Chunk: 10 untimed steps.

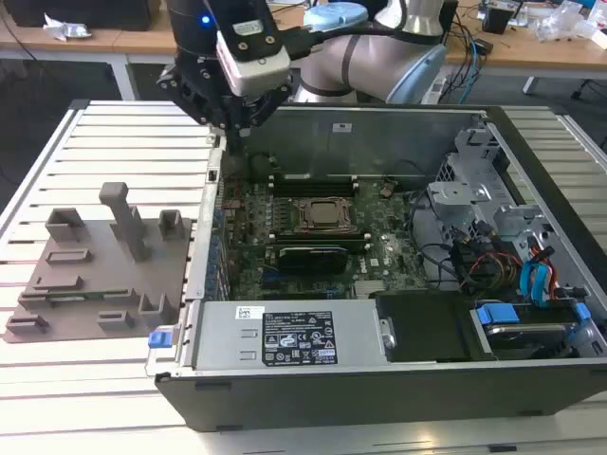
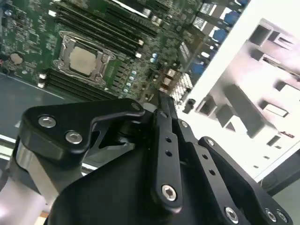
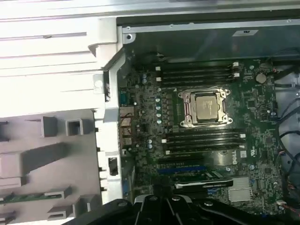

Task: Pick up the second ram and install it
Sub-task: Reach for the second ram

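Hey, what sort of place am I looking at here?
Probably a robotics lab or test workshop: a robot arm at an open computer case, set on a slotted metal table, with cable-strewn desks behind.

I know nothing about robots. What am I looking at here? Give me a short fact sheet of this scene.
Setting: open computer case on a slatted table
Gripper: above the case's rear corner, on the exterior view's left
Memory stick: green, standing on its long edge in the grey fixture plate beside the case, apart from the gripper
Processor socket: middle of the motherboard, with long black slots on two sides
Progress: memory stick not yet picked up
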Each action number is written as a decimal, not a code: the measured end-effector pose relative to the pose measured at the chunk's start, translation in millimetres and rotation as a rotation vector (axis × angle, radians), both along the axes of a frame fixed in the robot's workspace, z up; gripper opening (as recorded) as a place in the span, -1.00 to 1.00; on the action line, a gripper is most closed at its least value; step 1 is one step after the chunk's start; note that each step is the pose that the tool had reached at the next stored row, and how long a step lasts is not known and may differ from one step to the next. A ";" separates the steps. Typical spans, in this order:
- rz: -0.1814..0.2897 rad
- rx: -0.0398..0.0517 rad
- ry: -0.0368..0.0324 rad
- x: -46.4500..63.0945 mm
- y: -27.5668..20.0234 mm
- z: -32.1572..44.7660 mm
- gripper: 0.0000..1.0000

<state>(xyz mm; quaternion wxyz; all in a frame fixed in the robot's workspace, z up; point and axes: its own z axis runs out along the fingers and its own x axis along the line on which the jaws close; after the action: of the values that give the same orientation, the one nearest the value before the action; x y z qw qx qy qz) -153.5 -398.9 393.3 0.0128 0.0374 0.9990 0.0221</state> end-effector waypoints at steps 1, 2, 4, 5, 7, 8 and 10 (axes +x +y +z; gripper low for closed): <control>0.000 -0.0001 -0.0005 -17.1 0.0 0.0 -0.79; 0.000 0.0000 -0.0009 -24.3 0.0 -0.1 -0.79; 0.000 0.0000 -0.0011 -32.7 0.0 -0.1 -0.79; 0.000 0.0001 -0.0011 -35.5 0.0 -0.1 -0.79; 0.000 0.0000 -0.0012 -47.3 0.0 -0.2 -0.79; 0.000 0.0000 -0.0017 -55.0 0.0 -0.2 -0.79; 0.000 0.0000 -0.0032 -76.1 0.0 -0.4 -0.79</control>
<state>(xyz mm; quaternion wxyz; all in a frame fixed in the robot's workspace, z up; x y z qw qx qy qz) -229.6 -398.9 392.9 0.0144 0.0373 0.9990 0.0222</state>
